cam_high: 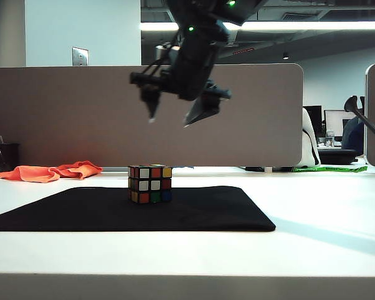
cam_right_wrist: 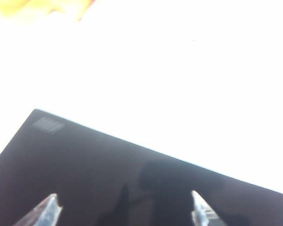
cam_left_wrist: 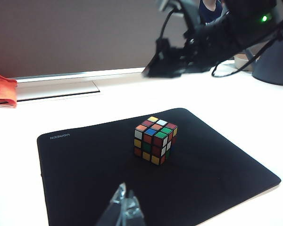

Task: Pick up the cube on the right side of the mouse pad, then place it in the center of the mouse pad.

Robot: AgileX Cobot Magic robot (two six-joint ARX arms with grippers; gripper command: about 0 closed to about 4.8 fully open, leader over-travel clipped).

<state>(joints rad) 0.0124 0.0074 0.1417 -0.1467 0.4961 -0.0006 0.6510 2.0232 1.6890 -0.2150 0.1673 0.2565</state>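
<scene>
Black mat, bright stickers: the cube [cam_high: 150, 184] sat on the mouse pad [cam_high: 81, 212], around its middle and a shade toward the far edge, squarely on its base. No finger touched it. The right gripper [cam_high: 172, 111] hung in the air well above it and a little to the right, its fingertips [cam_high: 153, 106] pointing down, jaws spread wide with nothing between them. So the cube lay straight down from those jaws and slightly left; any return to it would be a short drop. In the right wrist view the right gripper [cam_right_wrist: 125, 209] showed only bare pad between its tips, the cube out of frame.

The left gripper [cam_left_wrist: 123, 213] hung well above the table at the near edge of the pad, on the near side of the cube [cam_left_wrist: 154, 140] and well apart from it, its tips drawn together and empty. The right arm was the one placed over the cube.

As for looks: black frame, three-by-three faces scrambled in white, red, orange, yellow, green and blue, no long axis to favour. By my reading the placement was done.
</scene>
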